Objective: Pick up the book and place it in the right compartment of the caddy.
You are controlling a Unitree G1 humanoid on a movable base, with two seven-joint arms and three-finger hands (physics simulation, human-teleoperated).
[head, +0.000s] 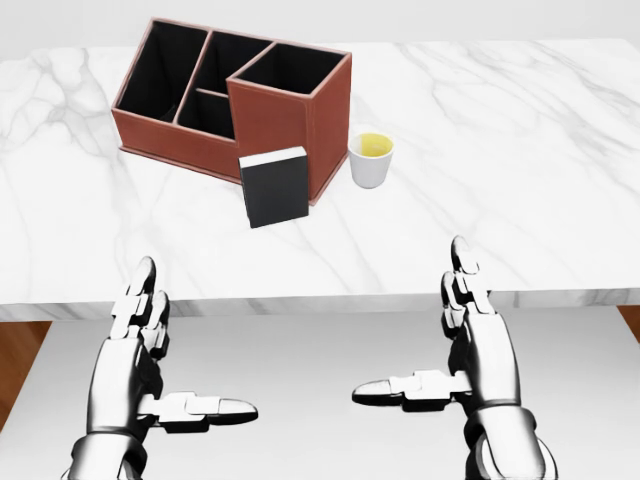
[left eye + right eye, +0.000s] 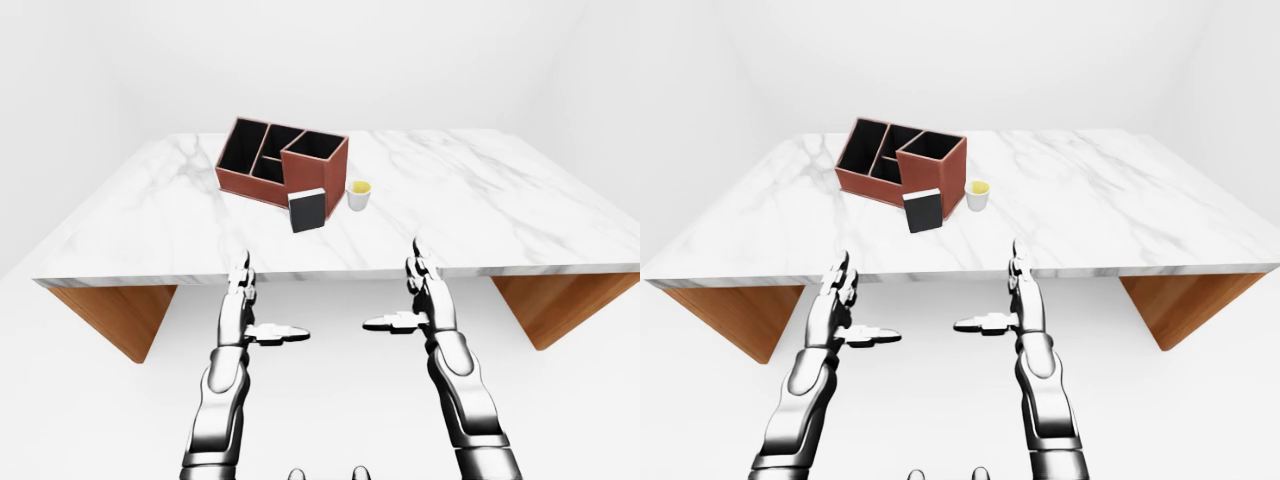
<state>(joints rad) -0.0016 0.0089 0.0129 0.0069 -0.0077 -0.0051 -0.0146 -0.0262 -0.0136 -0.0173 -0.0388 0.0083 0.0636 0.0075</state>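
Approach step, nothing grasped; left hand (image 1: 150, 350) and right hand (image 1: 455, 340) spread, empty, short of the worktop (image 1: 520, 200) edge; book (image 1: 275, 187) upright beyond them, leaning on the caddy (image 1: 230, 100); next: reach over and grip it.

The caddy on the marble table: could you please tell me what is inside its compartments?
The caddy shows only dark walls in each compartment, and nothing sticks out. The compartment floors are shadowed, so small items cannot be ruled out. The book stands outside, against its wall.

No readable text, labels, brands or numbers on anything in view.
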